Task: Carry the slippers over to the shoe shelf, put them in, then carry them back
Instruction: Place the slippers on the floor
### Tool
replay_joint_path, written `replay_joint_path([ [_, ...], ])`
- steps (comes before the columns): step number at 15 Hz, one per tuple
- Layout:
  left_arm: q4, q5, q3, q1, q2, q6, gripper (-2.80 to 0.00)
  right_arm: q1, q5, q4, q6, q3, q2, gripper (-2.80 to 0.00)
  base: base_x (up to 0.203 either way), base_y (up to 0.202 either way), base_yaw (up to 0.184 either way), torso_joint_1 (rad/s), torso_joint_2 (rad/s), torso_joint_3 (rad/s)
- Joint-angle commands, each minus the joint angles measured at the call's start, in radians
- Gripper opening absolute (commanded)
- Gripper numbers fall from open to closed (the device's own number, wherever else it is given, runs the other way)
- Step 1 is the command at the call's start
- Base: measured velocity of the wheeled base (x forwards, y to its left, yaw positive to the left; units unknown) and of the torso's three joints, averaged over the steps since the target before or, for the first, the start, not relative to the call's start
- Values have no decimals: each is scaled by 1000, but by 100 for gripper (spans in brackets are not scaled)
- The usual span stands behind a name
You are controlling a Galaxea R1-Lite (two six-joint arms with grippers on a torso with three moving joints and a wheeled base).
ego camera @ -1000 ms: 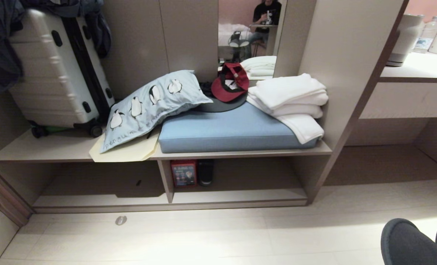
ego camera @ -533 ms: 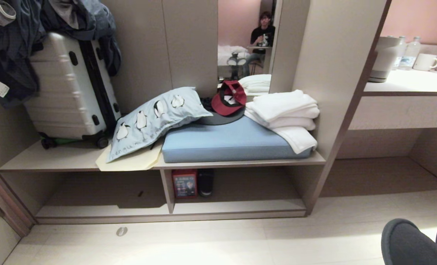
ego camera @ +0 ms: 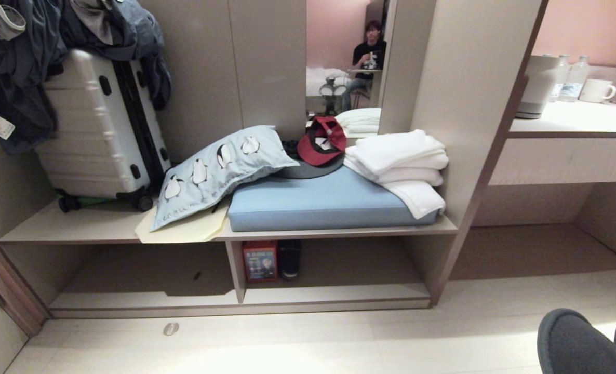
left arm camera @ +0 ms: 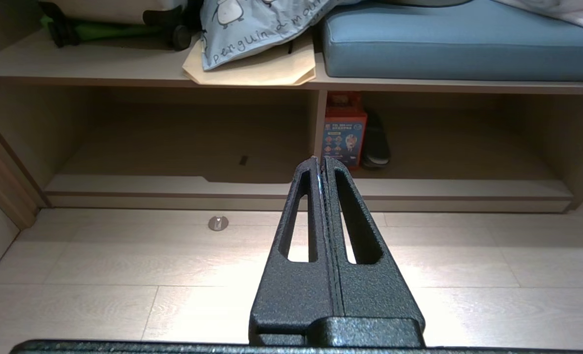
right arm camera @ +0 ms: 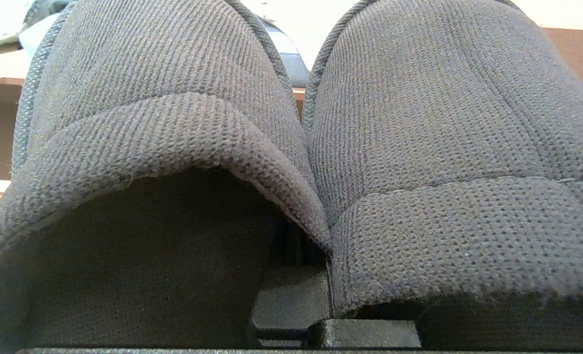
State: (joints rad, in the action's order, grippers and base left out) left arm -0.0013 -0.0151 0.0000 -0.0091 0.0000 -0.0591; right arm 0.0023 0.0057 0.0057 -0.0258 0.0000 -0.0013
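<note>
Across the head view the whole scene has slid down the frame since a second ago: my camera tilted up, nothing itself moved. The shelf (ego camera: 334, 292) now sits lower centre, so I judge I'm lined up to approach. The slippers (right arm camera: 291, 147) fill the right wrist view, their inner edges pinched by my closed right fingers; left fingers (left arm camera: 322, 164) closed, empty.

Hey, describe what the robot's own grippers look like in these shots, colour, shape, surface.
The left gripper has two matte black fingers with a grainy, speckled finish. Each is a long tapering wedge with a slot cut through it, rising from a black block base. Of the right gripper, only a bit of the same black textured base shows. No cables or markings are visible.
</note>
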Motion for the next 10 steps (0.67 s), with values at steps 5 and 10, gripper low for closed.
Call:
replay_joint_path([
  [5,0,0,0,0,2,-1,-280,1,0,0,0,2,-2,-280,-1,-117,3,1,1,2],
  [10,0,0,0,0,2,-1,-280,1,0,0,0,2,-2,-280,0,-199,3,4,2,0],
])
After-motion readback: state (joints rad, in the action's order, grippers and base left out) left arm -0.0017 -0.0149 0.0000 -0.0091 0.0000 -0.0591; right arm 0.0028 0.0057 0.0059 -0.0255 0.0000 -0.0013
